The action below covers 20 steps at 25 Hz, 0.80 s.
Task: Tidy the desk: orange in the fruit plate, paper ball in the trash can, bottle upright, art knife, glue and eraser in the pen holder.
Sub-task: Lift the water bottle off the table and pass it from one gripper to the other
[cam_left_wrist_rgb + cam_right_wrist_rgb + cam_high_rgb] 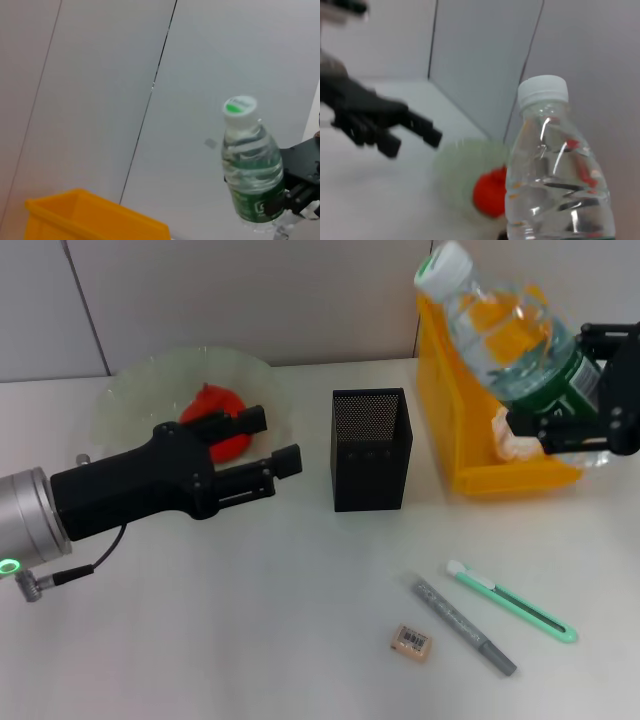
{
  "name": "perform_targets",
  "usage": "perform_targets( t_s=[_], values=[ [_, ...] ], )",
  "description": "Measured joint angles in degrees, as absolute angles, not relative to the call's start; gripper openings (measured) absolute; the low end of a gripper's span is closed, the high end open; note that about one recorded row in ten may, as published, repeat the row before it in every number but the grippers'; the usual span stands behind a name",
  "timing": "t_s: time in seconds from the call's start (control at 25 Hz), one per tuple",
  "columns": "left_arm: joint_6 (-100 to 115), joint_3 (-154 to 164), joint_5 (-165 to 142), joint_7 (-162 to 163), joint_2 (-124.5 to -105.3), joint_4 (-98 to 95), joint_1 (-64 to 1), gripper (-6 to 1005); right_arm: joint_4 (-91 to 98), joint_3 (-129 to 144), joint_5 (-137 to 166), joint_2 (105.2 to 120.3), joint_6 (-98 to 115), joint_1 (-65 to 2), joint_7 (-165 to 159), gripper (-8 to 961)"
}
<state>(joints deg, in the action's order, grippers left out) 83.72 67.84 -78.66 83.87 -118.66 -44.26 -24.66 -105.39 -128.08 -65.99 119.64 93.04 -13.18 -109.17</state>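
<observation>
aloft, right end effector (560, 405) clamps green-labelled bottle (505, 335); left end effector (275, 443) parted.

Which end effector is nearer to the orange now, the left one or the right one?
Left. The left end effector is open just beside the orange in the fruit plate; the right end effector holds the bottle over the trash can.
</observation>
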Motion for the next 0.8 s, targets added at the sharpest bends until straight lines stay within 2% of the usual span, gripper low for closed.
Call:
perform_targets(
  t_s=[0.8],
  values=[
    [83.93, 67.88, -73.34, 79.3, -118.79, -42.49, -24.06, 797, -65.91, -134.64, -84.4, 119.25, 97.72, -13.64, -83.39, 765]
  ],
)
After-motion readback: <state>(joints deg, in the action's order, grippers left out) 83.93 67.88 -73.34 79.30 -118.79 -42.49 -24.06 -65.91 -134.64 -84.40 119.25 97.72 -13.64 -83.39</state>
